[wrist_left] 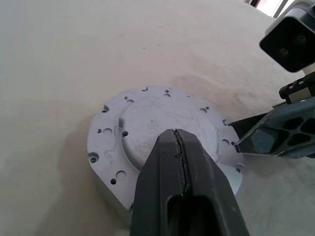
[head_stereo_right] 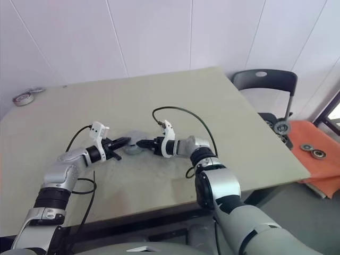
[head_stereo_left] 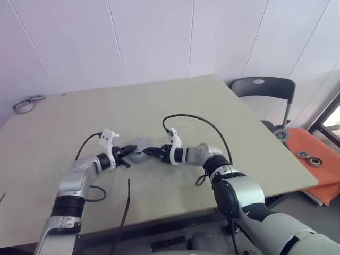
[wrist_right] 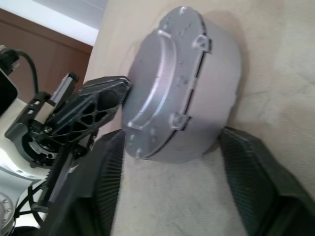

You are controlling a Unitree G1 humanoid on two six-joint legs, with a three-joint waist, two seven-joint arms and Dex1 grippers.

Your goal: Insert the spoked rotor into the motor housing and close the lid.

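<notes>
The motor housing (wrist_right: 219,78), a round grey puck, lies on the table between my two grippers, seen small in the head view (head_stereo_left: 139,155). A silvery lid (wrist_left: 147,115) with small holes round its rim sits on top of it. My left gripper (wrist_left: 175,133) is shut, its tip resting on the lid's raised middle. My right gripper (wrist_right: 172,133) is open, one finger on each side of the housing's wall. Its fingers (wrist_left: 275,135) come in at the housing's edge opposite my left gripper. The spoked rotor is hidden.
Metal rings (head_stereo_left: 24,105) lie at the table's far left corner. A dark chair (head_stereo_left: 263,87) stands past the right edge, with an orange cloth (head_stereo_left: 326,175) carrying round parts beside it. A black cable (head_stereo_left: 125,207) runs over the near table edge.
</notes>
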